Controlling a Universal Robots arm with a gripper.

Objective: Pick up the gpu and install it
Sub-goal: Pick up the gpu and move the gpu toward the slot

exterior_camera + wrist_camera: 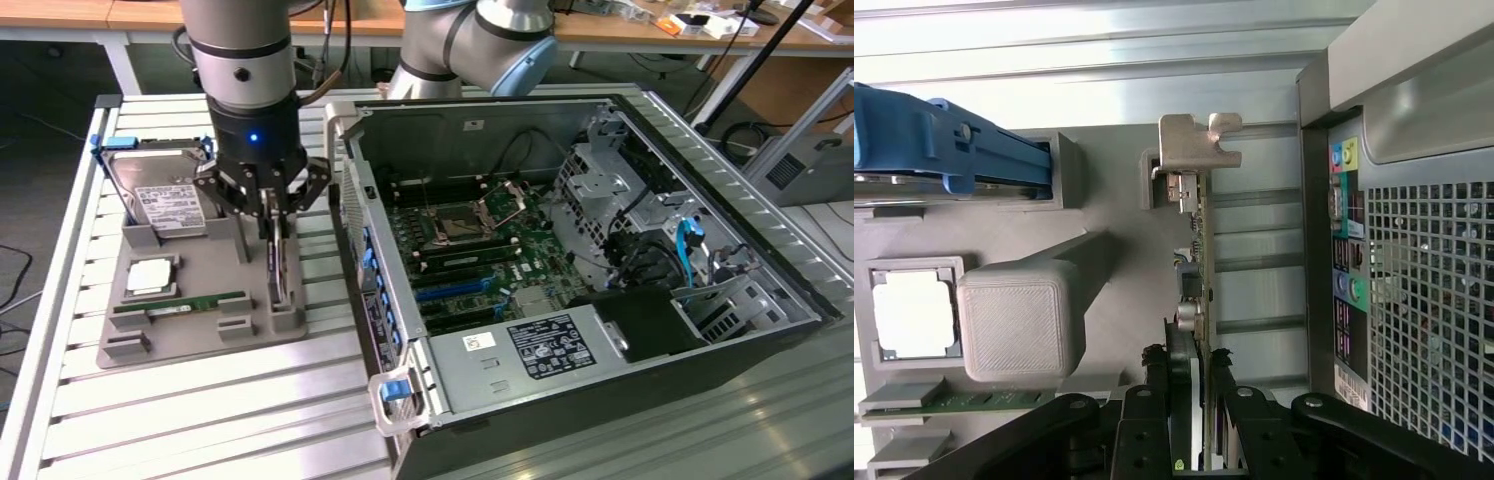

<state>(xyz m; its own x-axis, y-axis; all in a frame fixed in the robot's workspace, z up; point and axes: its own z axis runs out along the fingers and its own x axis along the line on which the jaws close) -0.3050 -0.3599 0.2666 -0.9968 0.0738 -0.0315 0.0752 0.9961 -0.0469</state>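
Pinching the upright gpu (1204,250), the end effector (1198,358) — bracket (1197,140) in wrist view, open case (454,140) in exterior view.

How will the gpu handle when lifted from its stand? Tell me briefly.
Probably stiff: the gpu is a thin card standing on edge in the gray holder. Its metal bracket may make one end heavier, so it could tilt. Exposed components look fragile.
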